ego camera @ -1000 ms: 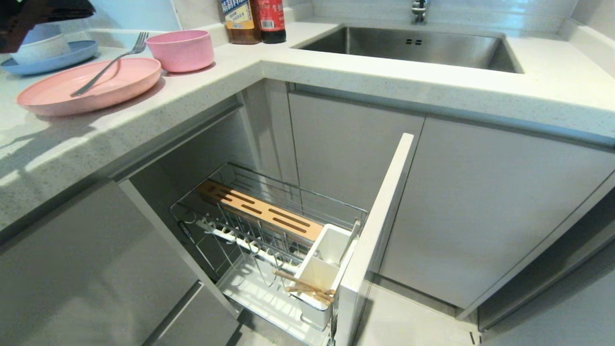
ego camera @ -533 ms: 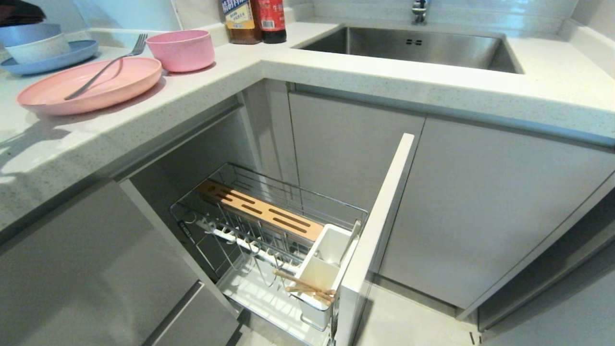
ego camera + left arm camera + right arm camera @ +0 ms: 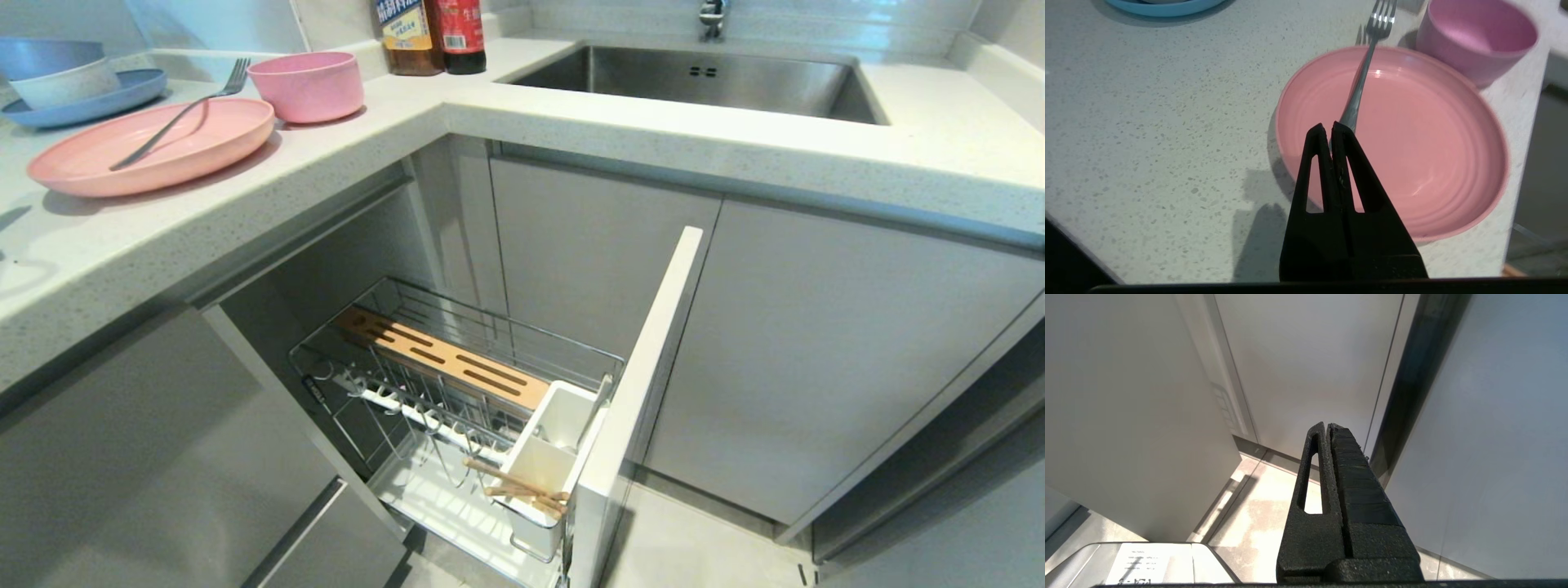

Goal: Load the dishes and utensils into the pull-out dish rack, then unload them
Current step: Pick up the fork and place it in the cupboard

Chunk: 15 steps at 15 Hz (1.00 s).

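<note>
**Closed left claw above the pink plate**

The left gripper [image 3: 1332, 127] hangs over the near edge of the pink plate [image 3: 155, 147], its fingers pressed together and holding nothing. The fork [image 3: 181, 111] lies across that plate (tines jutting past the far rim, toward the pink bowl [image 3: 308, 83] just beside it). Both dishes sit on the speckled counter [image 3: 269, 204], near a blue plate [image 3: 90, 96] carrying stacked bowls. Below the counter, the pull-out dish rack [image 3: 457, 408] stands drawn out, and the chopsticks [image 3: 518, 487] rest in its white utensil cup [image 3: 549, 457]. The right gripper [image 3: 1327, 426] is closed too, parked low beside cabinet fronts, above the floor.
</note>
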Tool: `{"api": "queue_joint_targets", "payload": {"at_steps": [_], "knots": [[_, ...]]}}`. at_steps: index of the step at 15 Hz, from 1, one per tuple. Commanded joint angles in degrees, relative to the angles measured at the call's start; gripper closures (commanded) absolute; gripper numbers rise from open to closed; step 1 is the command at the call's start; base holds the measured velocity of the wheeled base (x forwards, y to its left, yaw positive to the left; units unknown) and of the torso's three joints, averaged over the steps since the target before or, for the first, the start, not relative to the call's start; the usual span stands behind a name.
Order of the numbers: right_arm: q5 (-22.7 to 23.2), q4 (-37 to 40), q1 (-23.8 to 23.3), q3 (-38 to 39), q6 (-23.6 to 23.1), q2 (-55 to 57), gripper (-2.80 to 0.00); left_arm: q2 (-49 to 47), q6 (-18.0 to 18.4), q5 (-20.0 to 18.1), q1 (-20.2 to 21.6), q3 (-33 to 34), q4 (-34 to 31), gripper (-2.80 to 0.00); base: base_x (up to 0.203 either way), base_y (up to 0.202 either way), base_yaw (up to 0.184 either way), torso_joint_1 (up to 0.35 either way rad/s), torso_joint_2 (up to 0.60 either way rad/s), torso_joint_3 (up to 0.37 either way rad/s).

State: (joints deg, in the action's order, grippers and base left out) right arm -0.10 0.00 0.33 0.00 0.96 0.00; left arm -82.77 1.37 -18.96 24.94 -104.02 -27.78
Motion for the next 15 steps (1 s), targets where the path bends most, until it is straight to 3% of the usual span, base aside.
{"api": "queue_joint_targets", "payload": {"at_steps": [1, 4, 7, 8, 15], "knots": [[0.01, -0.01, -0.03, 0.09, 0.0, 0.0, 0.0, -1.38, 1.04, -1.65, 0.49, 0.53, 0.26, 0.0, 0.0, 0.0, 0.0, 0.0, 0.0, 0.0], [0.01, 0.0, -0.01, 0.09, 0.0, 0.0, 0.0, -3.76, 1.02, -5.22, 0.22, -1.08, 0.6, 0.0, 0.0, 0.0, 0.0, 0.0, 0.0, 0.0], [0.01, 0.0, 0.03, 0.09, 0.0, 0.0, 0.0, -6.63, 1.09, -5.74, -1.67, -1.91, 2.0, 0.0, 0.0, 0.0, 0.0, 0.0, 0.0, 0.0], [0.01, 0.0, 0.03, 0.09, 0.0, 0.0, 0.0, -7.23, 1.18, -5.74, -2.22, -2.1, 2.19, -2.8, 0.0, 0.0, 0.0, 0.0, 0.0, 0.0], [0.01, 0.0, 0.03, 0.09, 0.0, 0.0, 0.0, -8.99, 1.1, -5.74, -3.9, -3.06, 2.21, -2.8, 0.0, 0.0, 0.0, 0.0, 0.0, 0.0]]}}
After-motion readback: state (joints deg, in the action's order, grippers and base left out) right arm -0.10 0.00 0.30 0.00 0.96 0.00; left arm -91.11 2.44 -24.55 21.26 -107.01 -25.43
